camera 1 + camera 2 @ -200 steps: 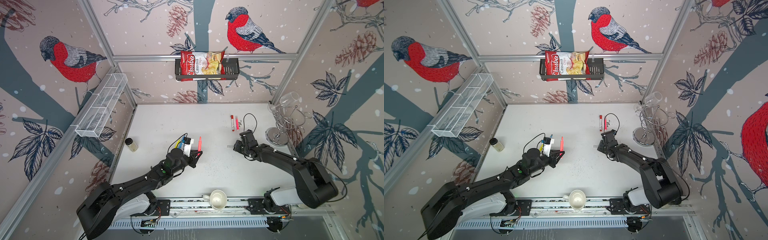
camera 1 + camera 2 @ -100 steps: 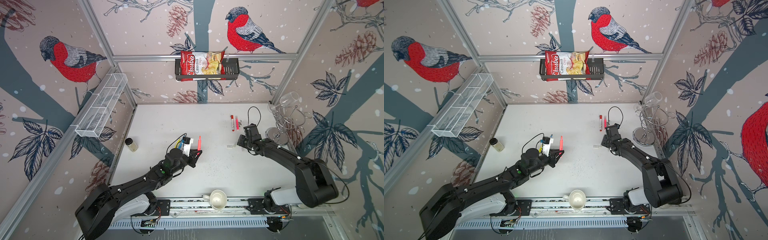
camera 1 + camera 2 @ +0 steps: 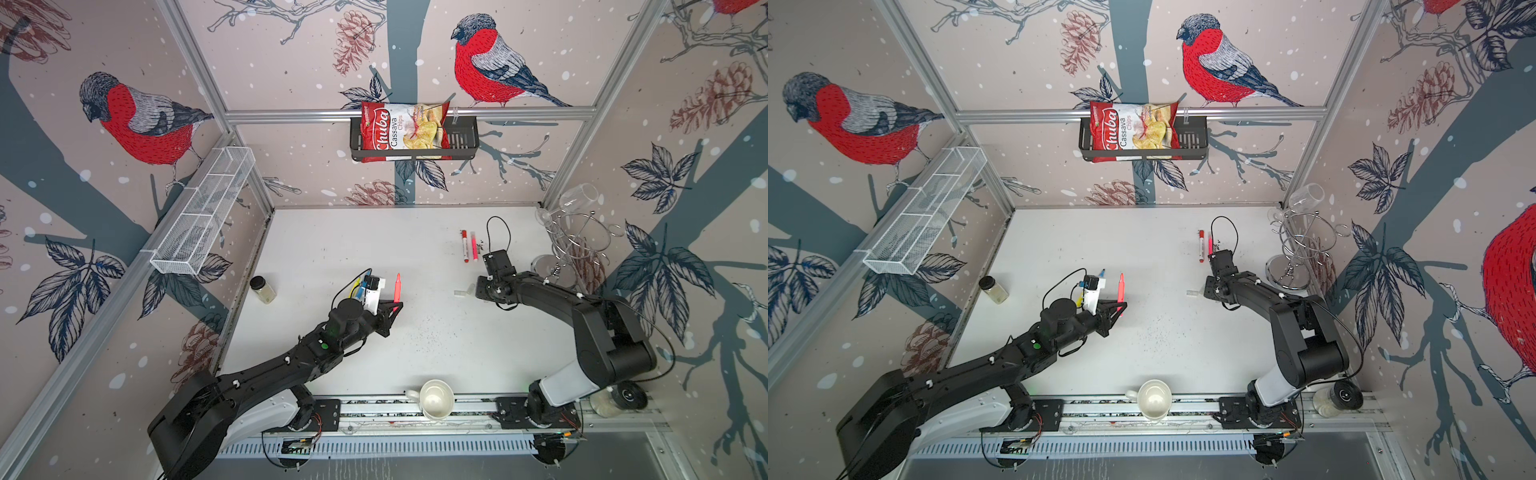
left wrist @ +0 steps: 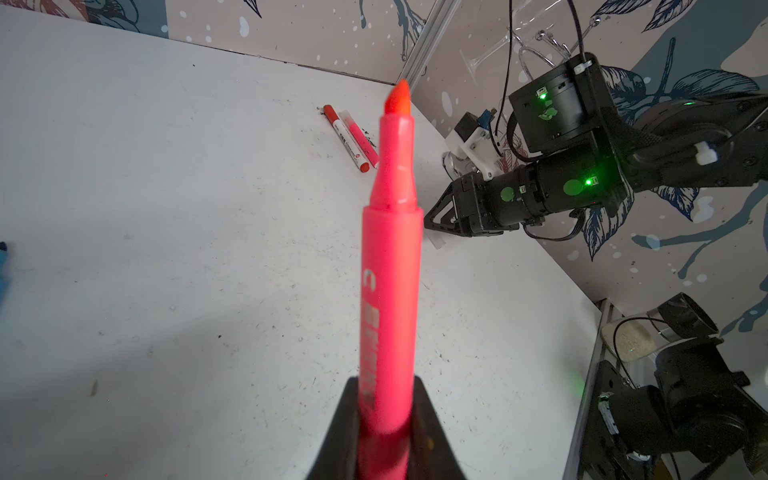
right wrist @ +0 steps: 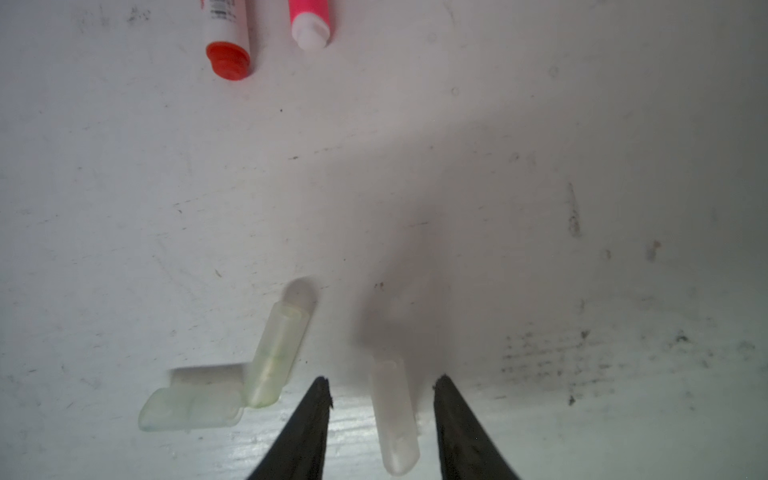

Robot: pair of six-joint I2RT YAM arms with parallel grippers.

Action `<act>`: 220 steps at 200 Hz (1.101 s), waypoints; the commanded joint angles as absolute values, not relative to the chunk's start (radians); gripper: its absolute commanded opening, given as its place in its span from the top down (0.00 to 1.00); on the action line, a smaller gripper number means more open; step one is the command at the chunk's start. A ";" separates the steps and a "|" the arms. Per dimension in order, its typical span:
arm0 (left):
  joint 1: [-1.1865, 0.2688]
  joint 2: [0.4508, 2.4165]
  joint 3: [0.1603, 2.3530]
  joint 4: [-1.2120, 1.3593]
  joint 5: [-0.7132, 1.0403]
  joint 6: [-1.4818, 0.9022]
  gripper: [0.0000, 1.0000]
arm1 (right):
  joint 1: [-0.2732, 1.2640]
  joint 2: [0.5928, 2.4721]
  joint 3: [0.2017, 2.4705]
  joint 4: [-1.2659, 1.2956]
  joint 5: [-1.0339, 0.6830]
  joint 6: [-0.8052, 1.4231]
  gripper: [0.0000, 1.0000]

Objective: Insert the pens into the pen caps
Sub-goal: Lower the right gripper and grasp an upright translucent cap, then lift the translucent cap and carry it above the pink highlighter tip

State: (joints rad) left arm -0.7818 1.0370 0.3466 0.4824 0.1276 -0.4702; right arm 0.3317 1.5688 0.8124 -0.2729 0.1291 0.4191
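My left gripper is shut on a pink-red pen and holds it upright, bare orange tip up, above mid-table. My right gripper is low over the table, its jaws open. A translucent pen cap lies between its fingers with a gap on each side. Two more whitish caps lie touching just beside it. Farther back lie two capped pens, a white one with a red cap and a pink one.
A small jar stands at the table's left edge and a white mug on the front rail. A wire glass rack fills the right back corner. A mesh basket and a chips bag hang on the walls.
The right gripper's jaws have narrowed around the cap and its wrist has shifted a little. The left arm has kept still with the pen.
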 commanded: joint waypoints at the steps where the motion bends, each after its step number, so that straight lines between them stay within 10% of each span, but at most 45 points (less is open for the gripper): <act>1: -0.782 1.032 0.345 0.501 0.119 -0.459 0.98 | 0.331 1.577 0.815 -0.295 0.122 0.393 0.57; 220: -0.783 1.037 0.354 0.509 0.159 -0.450 0.98 | 0.408 1.473 0.788 -0.219 0.016 0.348 0.90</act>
